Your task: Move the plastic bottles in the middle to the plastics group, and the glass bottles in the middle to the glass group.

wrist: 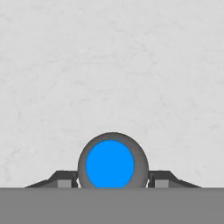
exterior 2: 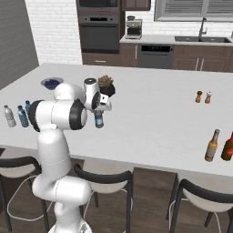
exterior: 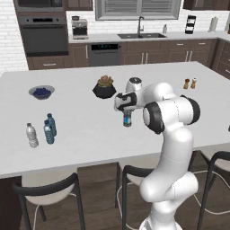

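On the left of the white counter (exterior: 90, 130), in the left base view, three small bottles stand close together. One is a clear whitish bottle (exterior: 31, 135). Beside it are two blue water bottles (exterior: 48, 132), one partly behind the other, so it is hard to tell them apart. Behind them sits a bowl of dark blue things (exterior: 42, 92).

In the middle is a dark pot with a plant (exterior: 104, 87). Just in front of it the gripper (exterior: 127, 117) points straight down over a small water bottle (exterior: 127, 118) with a dark blue band. The bottle stands upright on the counter. The hand covers its top, so only the lower part can be seen. In the hand view the blue cap (wrist: 110, 164) sits right between the two dark fingertips (wrist: 65, 179), which touch its sides. The gripper looks closed on the bottle.

Farther right stand two small brown bottles (exterior: 190, 83), side by side and too small to see well. In the right base view, an amber bottle (exterior 2: 211, 145) stands near the front right edge. Next to it is a red-brown bottle (exterior 2: 228, 146), cut off by the edge of the picture.
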